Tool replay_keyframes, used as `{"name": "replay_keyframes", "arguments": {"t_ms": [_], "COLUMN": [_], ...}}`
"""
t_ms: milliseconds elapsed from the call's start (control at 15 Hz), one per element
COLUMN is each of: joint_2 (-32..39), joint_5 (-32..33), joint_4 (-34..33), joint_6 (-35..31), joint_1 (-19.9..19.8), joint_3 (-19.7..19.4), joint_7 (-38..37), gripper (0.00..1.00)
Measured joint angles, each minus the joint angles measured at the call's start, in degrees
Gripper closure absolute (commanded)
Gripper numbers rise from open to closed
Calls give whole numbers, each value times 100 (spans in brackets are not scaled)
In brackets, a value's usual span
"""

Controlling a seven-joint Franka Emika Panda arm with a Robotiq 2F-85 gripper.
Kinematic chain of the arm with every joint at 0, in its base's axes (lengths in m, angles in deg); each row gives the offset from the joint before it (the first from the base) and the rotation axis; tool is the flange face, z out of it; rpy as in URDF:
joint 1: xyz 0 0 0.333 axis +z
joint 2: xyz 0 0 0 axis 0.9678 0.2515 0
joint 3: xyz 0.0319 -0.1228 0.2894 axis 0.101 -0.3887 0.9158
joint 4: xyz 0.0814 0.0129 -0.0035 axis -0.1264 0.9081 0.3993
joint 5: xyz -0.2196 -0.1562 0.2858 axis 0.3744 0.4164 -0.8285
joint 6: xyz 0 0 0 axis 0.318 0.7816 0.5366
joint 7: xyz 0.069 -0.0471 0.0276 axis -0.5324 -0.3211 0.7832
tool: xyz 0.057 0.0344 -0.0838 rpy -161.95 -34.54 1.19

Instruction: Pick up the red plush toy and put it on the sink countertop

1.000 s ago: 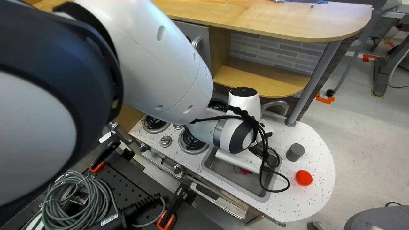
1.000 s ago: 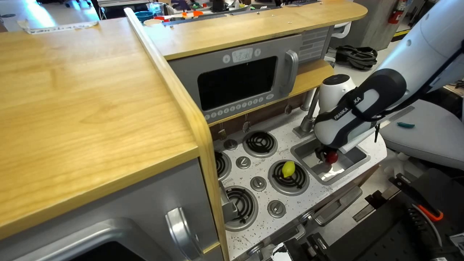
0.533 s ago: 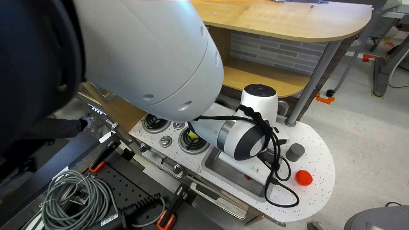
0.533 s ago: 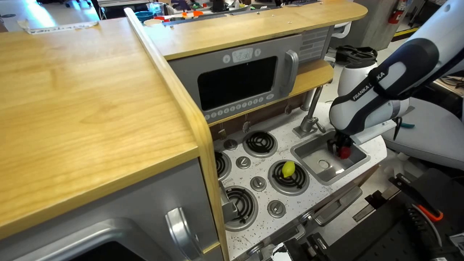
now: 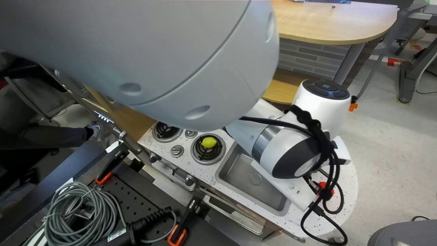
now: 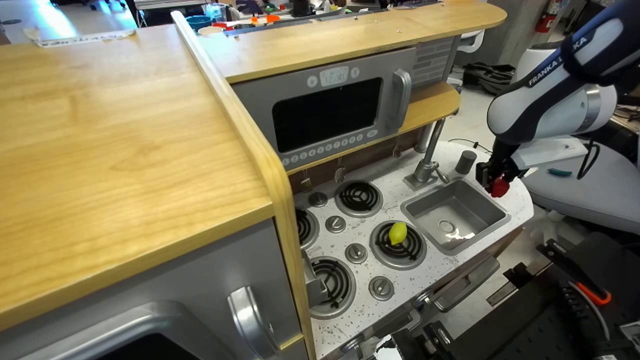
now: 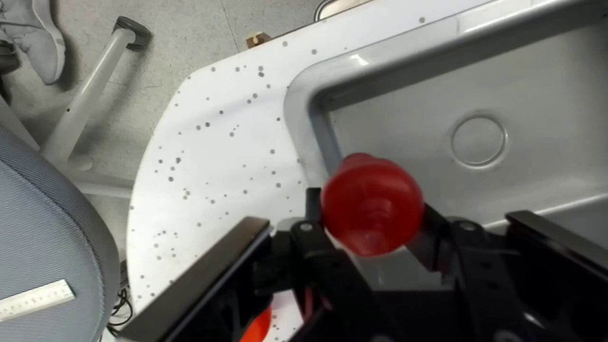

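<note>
I find the gripper (image 7: 371, 216) pinching the red toy (image 7: 373, 202), held above the white speckled counter (image 7: 223, 166). In the wrist view the toy overlaps an edge of the sink basin (image 7: 403, 118). A grey cylinder (image 6: 466, 162) stands on the counter near the basin. In both exterior views a lemon (image 6: 398, 233) rests on a burner (image 6: 400, 265).

Pale floor (image 5: 392, 143) lies at three o'clock in an exterior view, a grey chair (image 5: 409, 232) at four, a brick-patterned wall (image 5: 307, 56) at two. In an exterior view, a microwave (image 6: 327, 112) stands at twelve under a wood shelf (image 6: 360, 37), a wood cabinet (image 6: 125, 150) at nine, a grey pillar (image 6: 520, 25) at two, and bluish glare (image 6: 55, 20) on the floor at ten.
</note>
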State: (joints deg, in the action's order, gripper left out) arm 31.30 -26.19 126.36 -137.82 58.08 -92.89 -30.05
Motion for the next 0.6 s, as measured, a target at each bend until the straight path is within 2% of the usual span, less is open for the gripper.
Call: {"name": "replay_keyframes", "arguments": {"t_ms": [600], "joint_2": [10], "joint_5": [-26], "joint_4": [-413], "joint_6": [460], "joint_1": [-311], "joint_3": [-320], "joint_7": [-241], "gripper": [84]}}
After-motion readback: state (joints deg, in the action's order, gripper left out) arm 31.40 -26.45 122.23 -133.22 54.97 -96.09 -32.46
